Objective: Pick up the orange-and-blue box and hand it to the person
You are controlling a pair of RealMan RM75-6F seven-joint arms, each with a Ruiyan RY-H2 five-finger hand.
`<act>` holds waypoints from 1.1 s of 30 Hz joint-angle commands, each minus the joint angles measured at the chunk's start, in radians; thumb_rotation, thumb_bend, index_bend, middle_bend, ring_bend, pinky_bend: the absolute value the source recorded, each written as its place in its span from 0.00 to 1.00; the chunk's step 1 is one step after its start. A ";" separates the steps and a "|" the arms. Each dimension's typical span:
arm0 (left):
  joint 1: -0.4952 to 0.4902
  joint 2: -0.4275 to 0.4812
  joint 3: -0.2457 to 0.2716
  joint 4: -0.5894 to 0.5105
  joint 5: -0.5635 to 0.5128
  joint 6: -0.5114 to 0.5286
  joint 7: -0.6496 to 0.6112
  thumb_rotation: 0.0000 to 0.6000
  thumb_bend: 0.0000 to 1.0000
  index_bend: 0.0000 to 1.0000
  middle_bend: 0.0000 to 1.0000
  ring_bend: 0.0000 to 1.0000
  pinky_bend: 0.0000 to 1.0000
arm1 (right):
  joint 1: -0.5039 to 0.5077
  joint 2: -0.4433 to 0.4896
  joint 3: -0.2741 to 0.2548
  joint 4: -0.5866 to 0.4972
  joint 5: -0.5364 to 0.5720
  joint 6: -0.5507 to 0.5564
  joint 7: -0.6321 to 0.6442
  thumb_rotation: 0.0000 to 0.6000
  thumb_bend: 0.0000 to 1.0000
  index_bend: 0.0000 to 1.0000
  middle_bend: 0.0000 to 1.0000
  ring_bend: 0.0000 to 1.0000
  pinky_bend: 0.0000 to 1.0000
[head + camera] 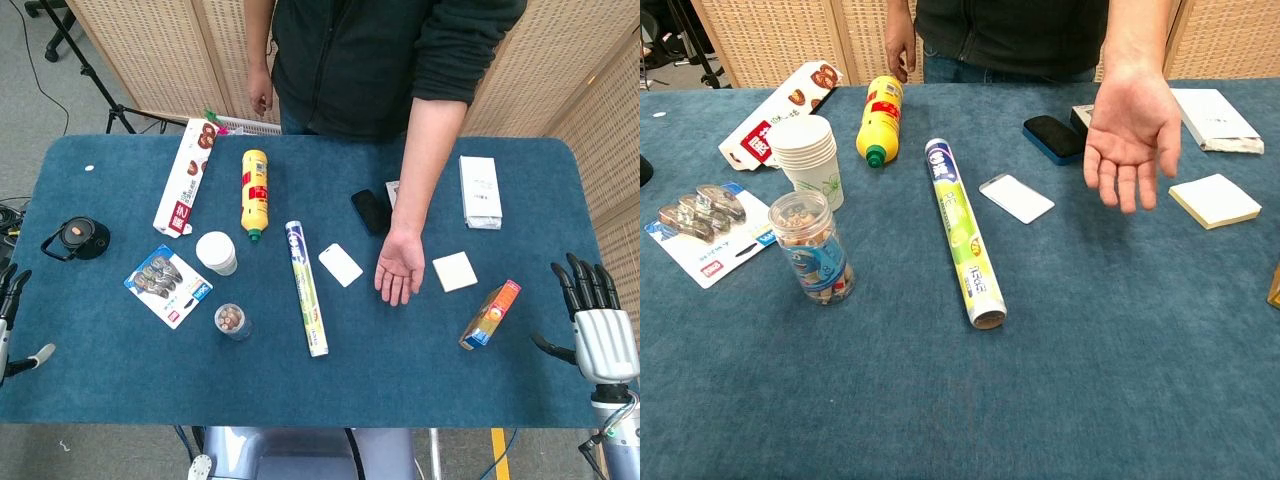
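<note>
The orange-and-blue box (491,314) lies flat on the blue table (420,390), right of centre near the front; in the chest view only a sliver of the box (1274,286) shows at the right edge. My right hand (596,322) hovers to the box's right, fingers spread, holding nothing. At the far left edge my left hand (12,312) is partly cut off, fingers apart and holding nothing. The person's open palm (399,268) is held palm-up above the table left of the box, and the same palm (1132,138) fills the upper right of the chest view.
A white pad (455,271) lies just behind the box. A foil roll (306,288), white card (340,265), black-and-blue board eraser, yellow bottle (255,189), paper cups (217,252), a clear jar (233,321) and a white package (479,191) are spread over the table.
</note>
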 commanded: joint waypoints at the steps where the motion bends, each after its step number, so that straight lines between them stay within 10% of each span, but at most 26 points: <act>1: -0.001 0.002 0.000 0.000 -0.001 -0.003 -0.002 1.00 0.00 0.00 0.00 0.00 0.00 | 0.000 0.000 0.001 0.001 0.002 -0.002 -0.001 1.00 0.00 0.01 0.00 0.00 0.00; 10: -0.008 -0.002 0.000 -0.006 -0.009 -0.020 0.015 1.00 0.00 0.00 0.00 0.00 0.00 | 0.021 0.064 -0.034 -0.009 0.014 -0.120 -0.010 1.00 0.00 0.01 0.00 0.00 0.00; 22: -0.021 -0.010 -0.014 -0.004 -0.052 -0.050 0.034 1.00 0.00 0.00 0.00 0.00 0.00 | 0.160 -0.033 -0.138 0.431 -0.218 -0.228 0.093 1.00 0.00 0.11 0.00 0.00 0.00; 33: -0.024 -0.008 -0.019 -0.003 -0.068 -0.059 0.030 1.00 0.00 0.00 0.00 0.00 0.00 | 0.256 -0.122 -0.176 0.569 -0.285 -0.296 0.066 1.00 0.00 0.14 0.01 0.00 0.00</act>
